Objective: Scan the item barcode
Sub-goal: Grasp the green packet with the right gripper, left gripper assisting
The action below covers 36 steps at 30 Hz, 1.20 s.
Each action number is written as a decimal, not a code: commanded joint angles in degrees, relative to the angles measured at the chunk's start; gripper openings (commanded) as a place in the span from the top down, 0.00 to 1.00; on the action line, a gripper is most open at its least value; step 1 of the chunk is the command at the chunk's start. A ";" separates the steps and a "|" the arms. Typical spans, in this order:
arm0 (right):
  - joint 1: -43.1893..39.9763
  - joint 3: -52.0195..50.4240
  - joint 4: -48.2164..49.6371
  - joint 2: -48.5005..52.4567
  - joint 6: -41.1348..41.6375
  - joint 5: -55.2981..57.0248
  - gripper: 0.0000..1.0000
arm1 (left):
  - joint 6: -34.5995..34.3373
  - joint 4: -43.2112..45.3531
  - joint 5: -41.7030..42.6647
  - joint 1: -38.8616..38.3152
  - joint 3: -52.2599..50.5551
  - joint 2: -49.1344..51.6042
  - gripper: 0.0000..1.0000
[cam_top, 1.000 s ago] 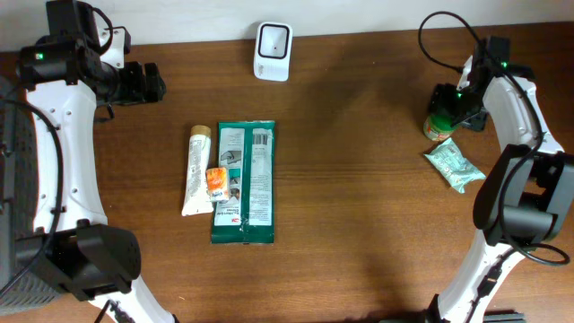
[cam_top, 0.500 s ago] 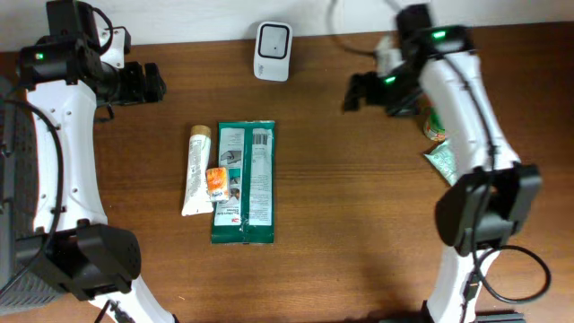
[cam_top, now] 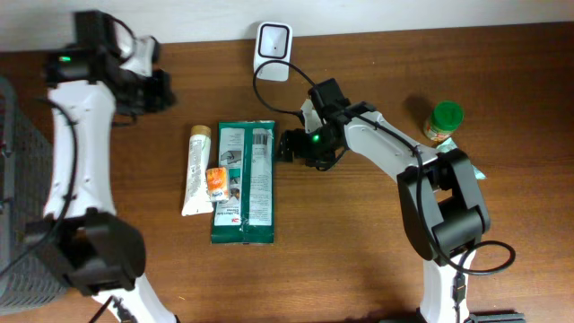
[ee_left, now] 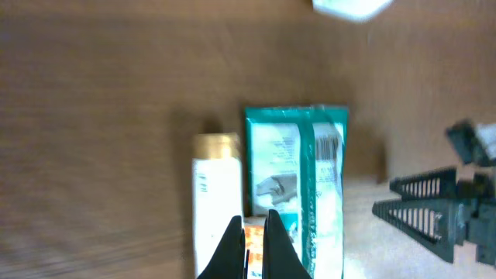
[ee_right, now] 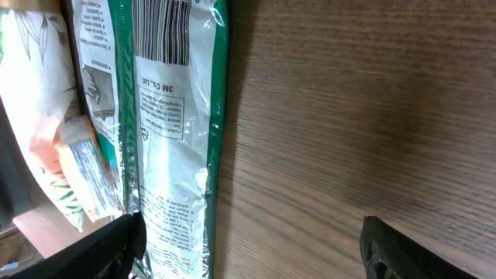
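Two pincers are in reach, and the right pincer (cam_top: 287, 146) is much the nearer: released, fingers spread wide, it hangs just beside the barcode (cam_top: 261, 138) end of the green packet (cam_top: 244, 179), which lies flat on the bench (cam_top: 377, 242). From that pincer the packet's long axis runs crosswise to the reach, with the white tube (cam_top: 195, 170) beyond it on the far side. Farther off, well past the tube, the left pincer (cam_top: 160, 90) is clenched on nothing, so I judge the pick falls to the right arm.
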 commanded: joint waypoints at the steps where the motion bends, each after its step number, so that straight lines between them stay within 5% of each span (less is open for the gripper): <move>1: -1.73 -0.31 -0.26 -0.85 0.26 -1.14 0.15 | -0.39 1.84 2.08 -5.40 -8.04 5.11 1.00; 12: -1.68 -0.31 -0.57 -0.85 0.31 -2.21 0.15 | -3.37 16.94 3.43 -9.22 -24.44 10.60 1.00; 21: 0.07 -1.25 -6.23 -0.85 0.26 -9.53 0.15 | -4.74 17.75 -0.85 -8.81 -26.51 13.20 1.00; 25: 6.03 -7.48 2.29 -0.83 6.60 -11.93 0.16 | -4.76 17.99 -0.83 -8.81 -26.73 13.27 1.00; 30: 11.10 -17.18 21.59 -0.83 22.18 -12.39 0.31 | -4.76 17.99 -0.63 -8.81 -26.73 13.27 1.00; 36: 11.45 -17.77 32.81 -0.83 25.16 -6.71 0.35 | -5.40 17.97 -0.20 -8.81 -26.73 13.27 1.00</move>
